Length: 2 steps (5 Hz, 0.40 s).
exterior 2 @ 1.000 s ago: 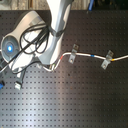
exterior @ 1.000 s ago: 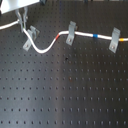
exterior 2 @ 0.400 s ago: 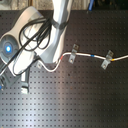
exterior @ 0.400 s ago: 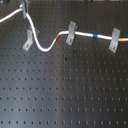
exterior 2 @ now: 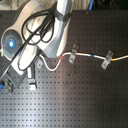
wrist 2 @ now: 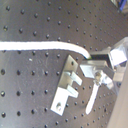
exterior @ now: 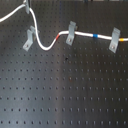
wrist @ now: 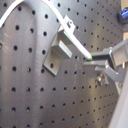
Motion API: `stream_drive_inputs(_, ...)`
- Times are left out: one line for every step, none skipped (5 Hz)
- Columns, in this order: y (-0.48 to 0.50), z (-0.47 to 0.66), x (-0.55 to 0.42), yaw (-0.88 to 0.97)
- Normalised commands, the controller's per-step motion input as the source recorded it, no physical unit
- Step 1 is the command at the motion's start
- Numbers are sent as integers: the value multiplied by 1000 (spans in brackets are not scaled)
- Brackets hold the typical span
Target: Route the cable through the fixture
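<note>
First exterior view cuts my gripper off at the top edge, so I see only the white cable [exterior: 44, 45] dropping from there past the left fixture [exterior: 28, 39], sagging, then climbing through the middle bracket [exterior: 70, 33], its red-orange band [exterior: 61, 37] just before it, and on past a blue band [exterior: 96, 36] to the right bracket [exterior: 115, 40] and a yellow band just beyond it; all sit on a black perforated breadboard [exterior: 65, 95]. Second exterior view hides the gripper behind the arm's white body [exterior 2: 47, 37], and the left fixture [exterior 2: 32, 80] is barely legible below it. First wrist view shows the gripper [wrist: 91, 60] with fingers [wrist: 102, 56] pinched on the cable [wrist: 70, 32], which runs past the fixture's [wrist: 57, 50] bent top. Second wrist view shows the cable [wrist 2: 40, 46] meeting the gripper [wrist 2: 91, 59] just beside the fixture [wrist 2: 67, 87]; whether it sits inside the clip I cannot tell.
</note>
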Motion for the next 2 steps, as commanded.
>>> stream_drive_inputs(332,298,-382,-40)
stream_drive_inputs(17,0,-22,-57)
